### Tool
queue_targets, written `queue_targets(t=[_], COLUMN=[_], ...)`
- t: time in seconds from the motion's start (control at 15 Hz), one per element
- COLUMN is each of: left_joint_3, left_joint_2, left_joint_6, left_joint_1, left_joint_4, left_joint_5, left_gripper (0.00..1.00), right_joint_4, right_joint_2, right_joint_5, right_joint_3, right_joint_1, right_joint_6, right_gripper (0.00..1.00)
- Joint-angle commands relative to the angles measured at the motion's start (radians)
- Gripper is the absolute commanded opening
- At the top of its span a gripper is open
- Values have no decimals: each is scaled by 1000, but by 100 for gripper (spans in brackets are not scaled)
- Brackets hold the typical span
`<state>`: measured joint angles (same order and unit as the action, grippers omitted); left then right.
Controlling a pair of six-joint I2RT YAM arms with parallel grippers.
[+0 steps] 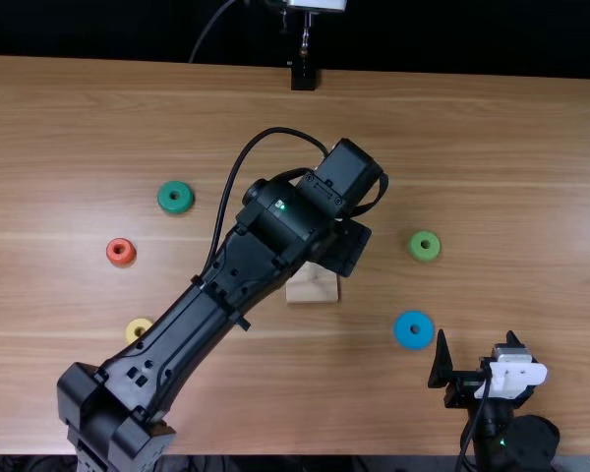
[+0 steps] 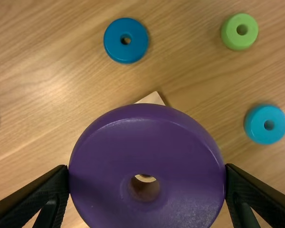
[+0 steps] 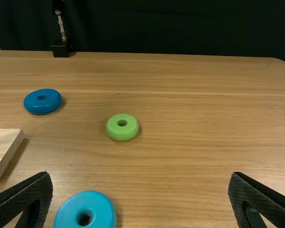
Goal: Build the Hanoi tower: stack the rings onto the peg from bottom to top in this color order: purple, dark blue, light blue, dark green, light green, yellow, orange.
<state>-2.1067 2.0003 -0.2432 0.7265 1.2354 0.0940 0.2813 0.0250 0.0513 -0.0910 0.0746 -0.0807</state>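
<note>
Purple ring (image 2: 145, 137) fills the foreground of the left wrist view, face towards the camera. Left fingers (image 1: 346, 246) press on it from opposite sides, parted by its full width. Through its hole: a pale curved edge. Cannot tell whether the peg enters it.

Right fingers (image 1: 477, 334) stand wide apart, holding nothing, over the near right part of the worktop (image 1: 531, 147).

Light blue ring (image 1: 414, 329) lies flat near one right fingertip. Yellow ring (image 1: 136, 326) at left, roughly level with it, partly hidden by the left arm (image 1: 182, 339). Next, the pale wooden base (image 1: 313, 287), near mid-worktop; its far part is hidden by the left arm.

Farther back, left side: orange ring (image 1: 121, 252). Right side: light green ring (image 1: 425, 246), about level with it. Dark green ring (image 1: 175, 197) lies beyond the orange one, slightly right. Dark blue ring (image 3: 42, 101) rests flat beyond the base, farther off than the light green ring. Far edge: a black stand (image 1: 303, 77).
</note>
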Motion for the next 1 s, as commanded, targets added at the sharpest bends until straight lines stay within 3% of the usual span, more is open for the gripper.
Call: queue_targets(t=[0.0,0.73,0.8,0.87,0.93], left_joint_3=[-24,34,34,34,34], left_joint_2=[23,43,43,43,43], left_joint_6=[-7,-11,-11,-13,-13], left_joint_1=[4,2,2,2,2], left_joint_4=[-2,-2,0,0,0], left_joint_5=[-2,-2,-2,-2,-2], left_gripper=[0,0,3,19,43], right_joint_4=[33,33,33,33,33], right_joint_2=[-17,-17,-17,-17,-17], right_joint_5=[-11,-13,-13,-11,-13], right_joint_3=[76,76,76,76,76], right_joint_1=[-1,1,1,1,1], right_joint_6=[-2,-2,-2,-2,-2], right_gripper=[100,100,100,100,100])
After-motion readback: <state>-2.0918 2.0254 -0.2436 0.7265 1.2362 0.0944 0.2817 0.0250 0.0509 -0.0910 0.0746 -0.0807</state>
